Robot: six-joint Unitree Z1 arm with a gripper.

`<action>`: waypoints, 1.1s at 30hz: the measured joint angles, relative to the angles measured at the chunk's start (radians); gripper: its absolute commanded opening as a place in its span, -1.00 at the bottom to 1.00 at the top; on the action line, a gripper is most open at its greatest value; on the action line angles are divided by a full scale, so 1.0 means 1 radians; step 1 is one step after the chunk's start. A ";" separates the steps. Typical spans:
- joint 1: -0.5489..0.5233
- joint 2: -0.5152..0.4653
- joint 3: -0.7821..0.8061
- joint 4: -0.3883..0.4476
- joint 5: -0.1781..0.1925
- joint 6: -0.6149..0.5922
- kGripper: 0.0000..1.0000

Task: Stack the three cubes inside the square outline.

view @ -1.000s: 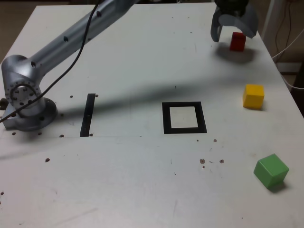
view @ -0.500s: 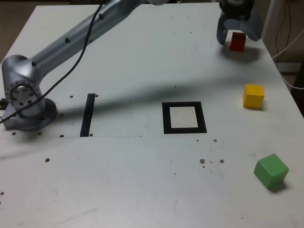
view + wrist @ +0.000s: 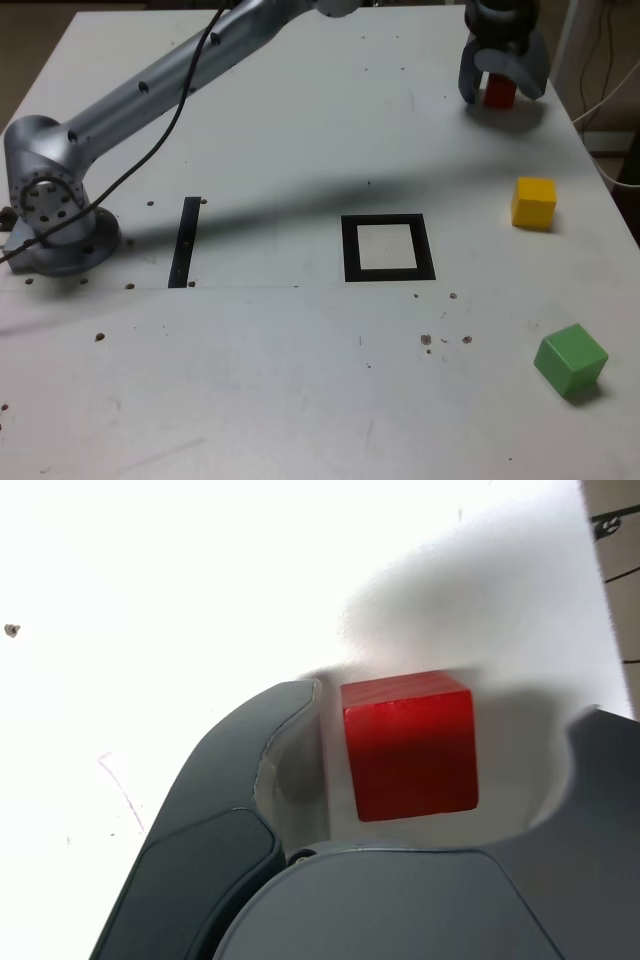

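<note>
Nothing to read from here

I can't make out any lettering, label, brand, number or sign anywhere, whether I look across the whole scene or peer in close from the wrist.

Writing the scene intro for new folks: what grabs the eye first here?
The red cube, between the open jaws of the gripper in the wrist view. Then, in the exterior view, the black square outline near the middle, with the yellow cube and green cube toward the right.

Exterior view looks steeply down across the whole table; wrist view, seemingly close above, shares its far-right corner.
</note>
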 measured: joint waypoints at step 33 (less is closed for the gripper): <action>-0.003 -0.007 0.023 -0.003 -0.015 -0.013 -0.35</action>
